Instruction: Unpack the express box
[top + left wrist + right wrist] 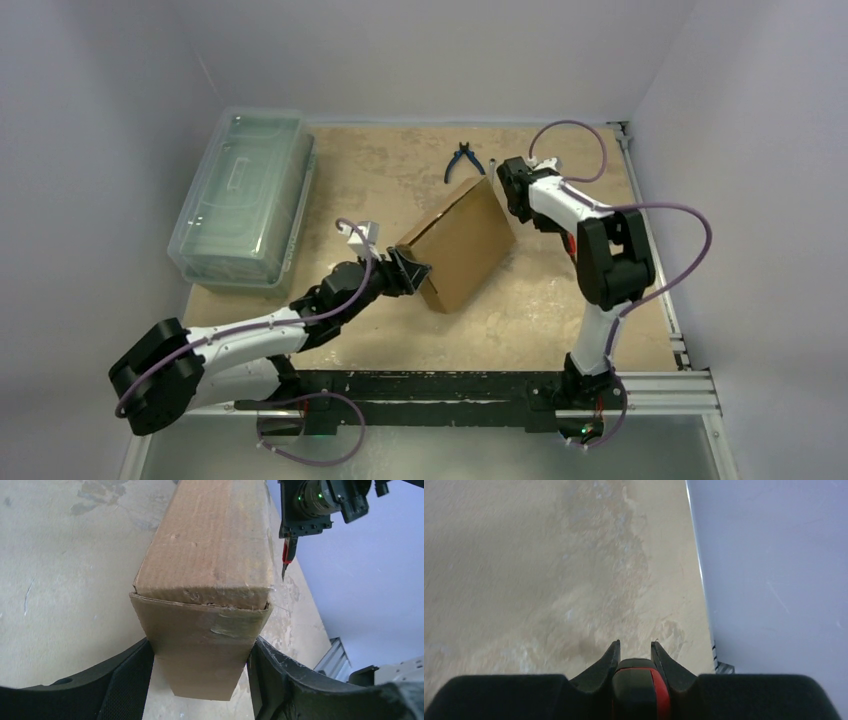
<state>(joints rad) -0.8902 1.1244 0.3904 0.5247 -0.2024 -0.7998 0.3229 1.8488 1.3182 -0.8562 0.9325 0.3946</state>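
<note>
The express box [460,240] is a brown cardboard mailer, tilted up on the table's middle with its long side running from near left to far right. My left gripper [408,270] is shut on its near end. In the left wrist view both fingers [127,680] press the sides of the box [210,555], and a strip of clear tape shows on the flap. My right gripper [510,185] sits to the right of the box, shut on a red and black cutter [639,685]. The cutter [286,555] points its tip down beside the box's far corner.
A large clear plastic lidded bin [245,195] stands along the left edge of the table. Blue-handled pliers [462,160] lie at the back, behind the box. An aluminium rail [650,250] borders the right side, and walls close in on three sides.
</note>
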